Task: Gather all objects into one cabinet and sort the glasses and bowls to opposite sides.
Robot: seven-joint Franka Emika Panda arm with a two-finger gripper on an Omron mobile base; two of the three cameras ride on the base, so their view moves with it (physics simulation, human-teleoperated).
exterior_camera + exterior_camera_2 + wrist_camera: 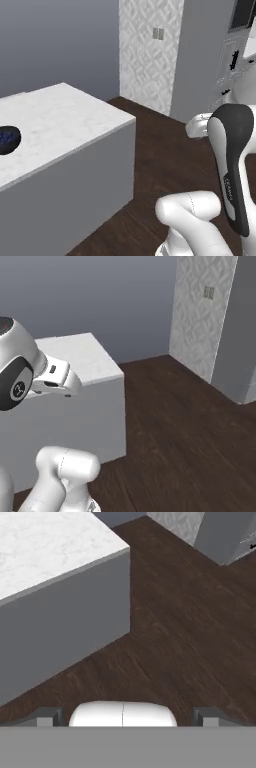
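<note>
A small dark blue-black bowl sits on the white marble top of the grey island at the far left edge of the left base view. My gripper hangs over the dark wood floor beside the island's corner. Its fingertips stand wide apart, open, with nothing between them. The cabinet and the glasses are out of view.
The island juts out ahead on the left, with dark wood floor stretching to its right. A patterned wall and a tall grey panel stand at the back right. My arm's dark elbow rises at the right.
</note>
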